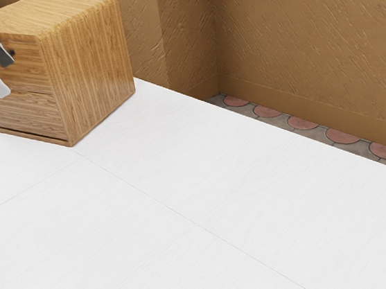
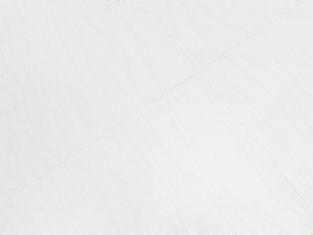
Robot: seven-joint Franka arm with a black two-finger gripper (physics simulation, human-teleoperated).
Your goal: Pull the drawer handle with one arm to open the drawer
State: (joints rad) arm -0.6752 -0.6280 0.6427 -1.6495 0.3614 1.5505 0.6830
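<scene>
Brown, rough-plastered walls point(image 1: 296, 38) close off the far side of the scene, and a strip of floor point(image 1: 300, 122) with reddish half-round tiles runs along their foot. In front of them a white surface point(image 1: 241, 213) spreads wide, crossed by thin seams. On its far left corner stands a small wooden cabinet point(image 1: 84, 55), turned so that its front faces the exterior view's left. That front is split into an upper drawer point(image 1: 27, 70) and a lower drawer point(image 1: 29, 112). Both fronts lie flush with the cabinet's face, so neither is pulled out. At the exterior view's left edge the black gripper point(image 1: 3, 74) is right up against the upper drawer's front. Its two pale-tipped fingers point(image 1: 3, 55) are spread apart, one above the other, with bare wood of the drawer front showing between them. They clasp nothing that can be seen.

From the hand's camera, the same white surface point(image 2: 146, 171) lies below, with two fine seams meeting in a cross.
</scene>
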